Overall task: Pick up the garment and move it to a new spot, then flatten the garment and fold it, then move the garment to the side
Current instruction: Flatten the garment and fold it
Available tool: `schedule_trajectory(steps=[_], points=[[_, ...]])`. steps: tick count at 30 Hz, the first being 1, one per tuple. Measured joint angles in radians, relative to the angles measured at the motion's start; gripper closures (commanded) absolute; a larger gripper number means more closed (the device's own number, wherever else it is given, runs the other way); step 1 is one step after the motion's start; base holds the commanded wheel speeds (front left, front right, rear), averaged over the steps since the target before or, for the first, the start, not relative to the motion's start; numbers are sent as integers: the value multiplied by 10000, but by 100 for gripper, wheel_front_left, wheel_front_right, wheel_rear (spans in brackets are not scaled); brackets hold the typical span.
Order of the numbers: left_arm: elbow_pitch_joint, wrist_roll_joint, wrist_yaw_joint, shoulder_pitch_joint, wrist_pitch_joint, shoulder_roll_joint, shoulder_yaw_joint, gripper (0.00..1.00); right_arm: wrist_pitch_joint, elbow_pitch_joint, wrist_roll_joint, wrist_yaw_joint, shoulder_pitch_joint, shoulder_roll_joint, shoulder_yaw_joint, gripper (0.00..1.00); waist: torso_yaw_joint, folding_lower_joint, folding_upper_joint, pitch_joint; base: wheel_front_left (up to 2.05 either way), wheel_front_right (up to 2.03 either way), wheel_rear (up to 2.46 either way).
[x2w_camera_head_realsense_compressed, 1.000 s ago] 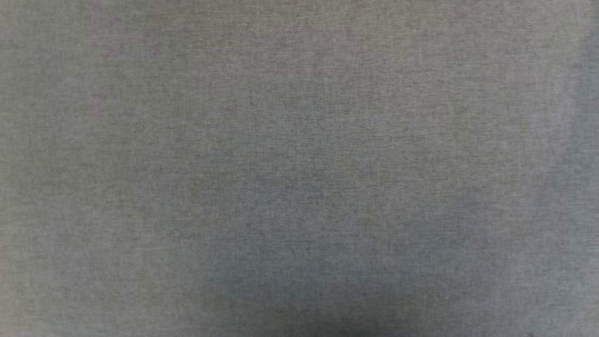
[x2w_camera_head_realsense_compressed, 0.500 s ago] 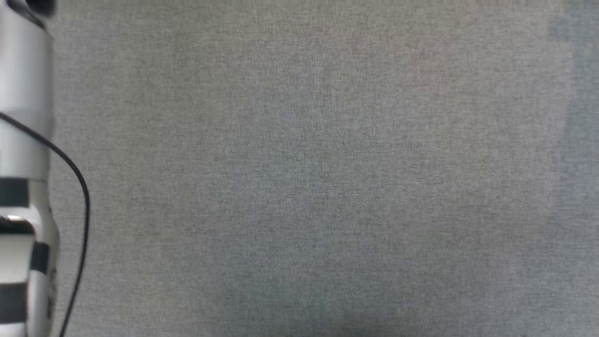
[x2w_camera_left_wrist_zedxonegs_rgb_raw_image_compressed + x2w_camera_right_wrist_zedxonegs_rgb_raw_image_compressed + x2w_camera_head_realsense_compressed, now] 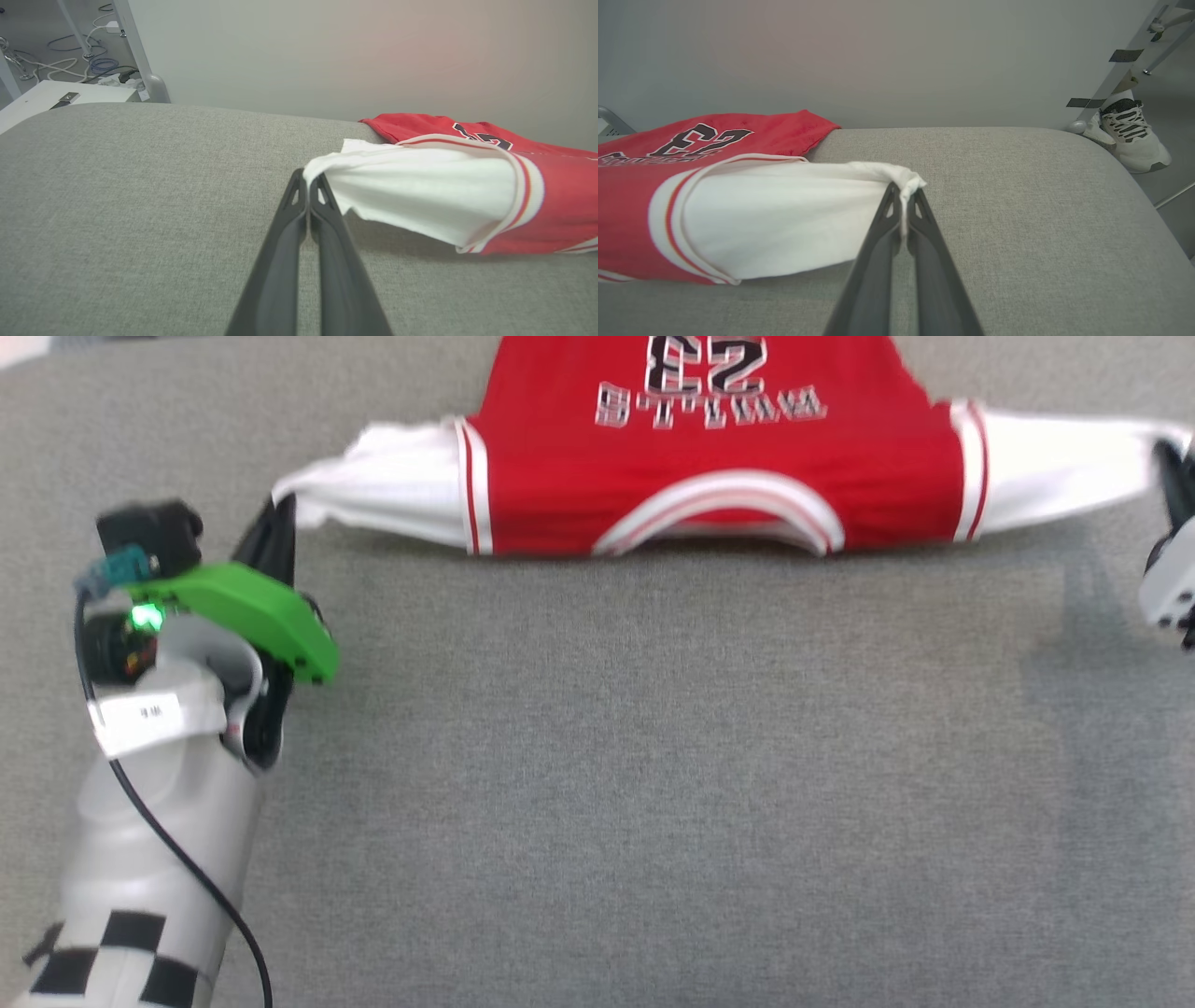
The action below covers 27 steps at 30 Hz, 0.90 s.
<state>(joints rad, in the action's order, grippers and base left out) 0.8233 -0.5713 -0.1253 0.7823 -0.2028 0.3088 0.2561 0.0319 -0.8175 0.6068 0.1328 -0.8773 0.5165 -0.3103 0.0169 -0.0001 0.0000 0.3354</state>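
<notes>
Red jersey T-shirt (image 3: 709, 467) lies along the far side of the grey upholstered surface (image 3: 597, 784), pulled out sideways, collar toward the robot. Print faces up: black, white-outlined "BULLS 23". White sleeves, red-white striped trim. The hem seems to reach the far edge; it is cut off in the head view.

The left gripper (image 3: 307, 179) has its fingers clamped on one sleeve tip, and the right gripper (image 3: 903, 191) is clamped on the other.

Earlier head views showed bare grey fabric, then a pale forearm; the camera has shifted.
</notes>
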Motion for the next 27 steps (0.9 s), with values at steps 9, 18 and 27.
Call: schedule_trajectory(steps=[9, 18, 27], points=[[-477, -500, -59, -2139, 1250, 313, 134, 100, -1400, 669, 943, 2, 2117, 334, -119, 100, 4, -1, 0, -1466, 0, 0, 0], [-2238, -1018, 48, -4313, 2809, 817, 297, 100, -3116, 1685, 1680, 4, 4236, 761, 286, 100, -35, -1, 0, -2680, 0, 0, 0], [-4796, -1662, 704, -6377, 4318, 1440, 176, 100, -4738, 2834, 1812, 4, 6145, 828, 1639, 100, -145, 0, 0, -3280, 0, 0, 0]])
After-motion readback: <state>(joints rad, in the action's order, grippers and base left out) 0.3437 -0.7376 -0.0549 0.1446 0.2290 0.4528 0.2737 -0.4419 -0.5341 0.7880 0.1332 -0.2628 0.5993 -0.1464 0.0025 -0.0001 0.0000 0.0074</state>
